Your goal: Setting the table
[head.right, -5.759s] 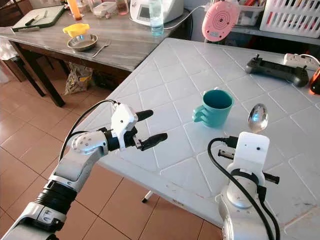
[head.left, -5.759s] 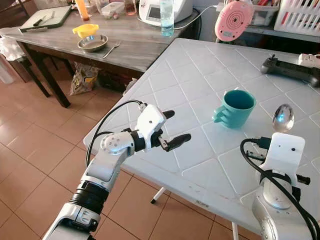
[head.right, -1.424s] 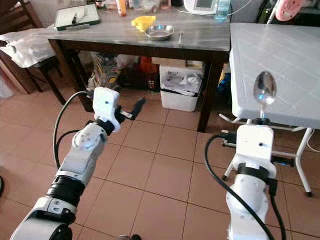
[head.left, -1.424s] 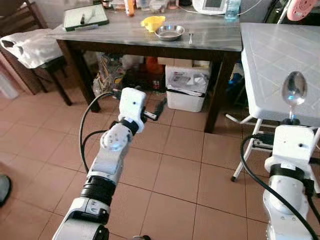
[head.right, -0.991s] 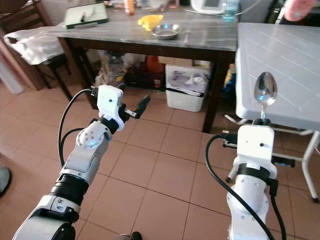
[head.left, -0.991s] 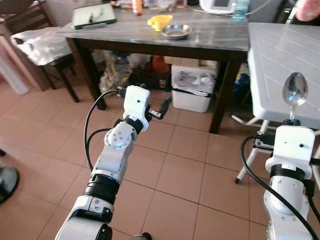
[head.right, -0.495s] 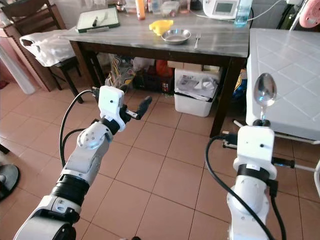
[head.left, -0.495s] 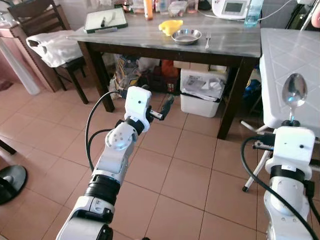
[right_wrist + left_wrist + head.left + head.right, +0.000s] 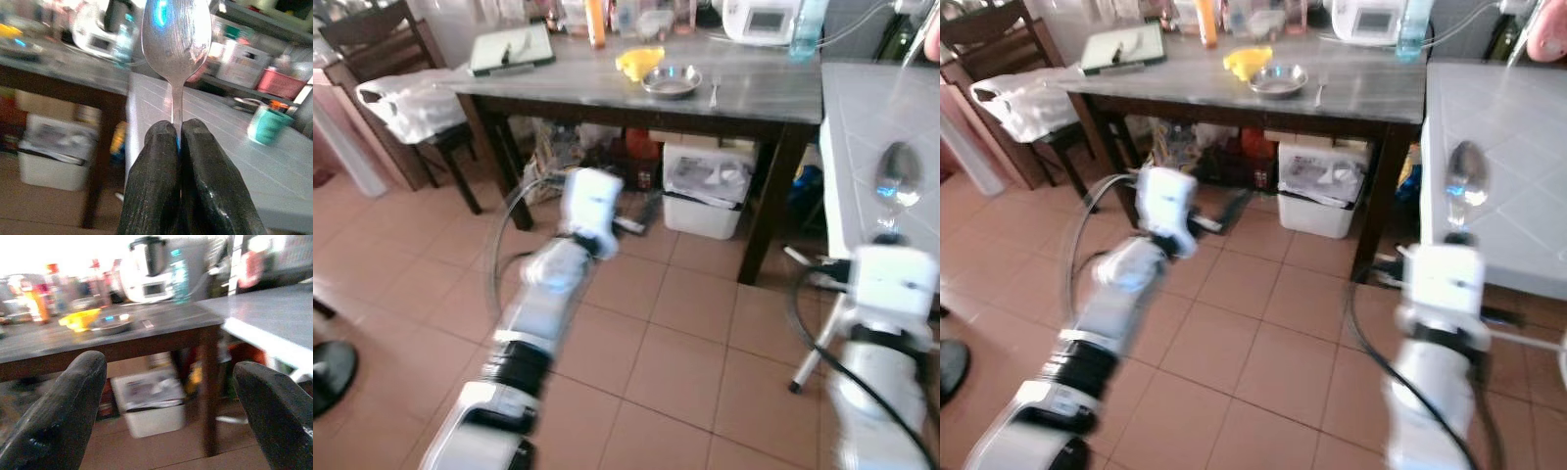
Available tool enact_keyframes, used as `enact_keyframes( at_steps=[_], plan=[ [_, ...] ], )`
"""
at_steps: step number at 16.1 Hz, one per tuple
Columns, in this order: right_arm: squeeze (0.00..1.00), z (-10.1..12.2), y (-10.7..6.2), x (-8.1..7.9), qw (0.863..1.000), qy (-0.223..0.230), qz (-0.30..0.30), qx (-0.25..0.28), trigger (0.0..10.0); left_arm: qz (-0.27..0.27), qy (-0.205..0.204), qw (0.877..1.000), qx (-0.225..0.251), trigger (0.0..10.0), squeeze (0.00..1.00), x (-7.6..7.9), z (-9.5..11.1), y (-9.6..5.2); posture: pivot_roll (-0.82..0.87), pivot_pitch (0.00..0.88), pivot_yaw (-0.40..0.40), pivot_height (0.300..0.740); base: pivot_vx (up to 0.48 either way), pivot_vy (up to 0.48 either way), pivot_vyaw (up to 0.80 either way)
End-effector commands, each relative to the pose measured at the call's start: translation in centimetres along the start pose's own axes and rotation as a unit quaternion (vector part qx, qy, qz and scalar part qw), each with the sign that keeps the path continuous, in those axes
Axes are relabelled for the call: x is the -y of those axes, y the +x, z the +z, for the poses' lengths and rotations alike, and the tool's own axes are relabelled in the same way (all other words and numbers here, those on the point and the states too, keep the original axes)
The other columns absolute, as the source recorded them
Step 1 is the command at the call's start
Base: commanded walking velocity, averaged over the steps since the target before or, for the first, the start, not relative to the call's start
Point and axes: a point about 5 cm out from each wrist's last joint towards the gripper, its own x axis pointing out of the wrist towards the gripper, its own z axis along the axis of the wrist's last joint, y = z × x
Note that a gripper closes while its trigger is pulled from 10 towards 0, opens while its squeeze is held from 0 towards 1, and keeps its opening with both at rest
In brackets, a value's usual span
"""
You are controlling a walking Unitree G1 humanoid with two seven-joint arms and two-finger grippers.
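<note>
A spoon (image 9: 176,41) is held upright by its handle in the clenched right claw (image 9: 179,147), beside the white worktop (image 9: 1489,147). Being stiff, light and slick, it is best gripped low on the handle. The left claw (image 9: 166,416) is spread and carries nothing.

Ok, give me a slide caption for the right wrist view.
Right claw shut on an upright spoon, white table and teal mug behind.
</note>
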Motion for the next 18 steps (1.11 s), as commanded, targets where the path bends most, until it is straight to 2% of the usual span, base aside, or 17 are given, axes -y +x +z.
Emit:
enact_keyframes(
  at_steps=[1,18],
  plan=[
    [0.00,0.14,-0.02,0.71,1.000,-0.006,-0.011,0.006,10.0,-0.011,-0.005,1.000,0.008,10.0,0.00,0.66,0.41,0.41,-0.08,0.081,0.081,0.740,0.431,0.000,0.00],
    [0.00,0.10,-0.14,0.60,1.000,-0.002,-0.006,0.006,10.0,-0.022,-0.007,1.000,0.004,10.0,0.00,1.38,0.16,0.65,-0.08,0.080,0.085,0.740,0.465,0.000,0.00]
  ],
)
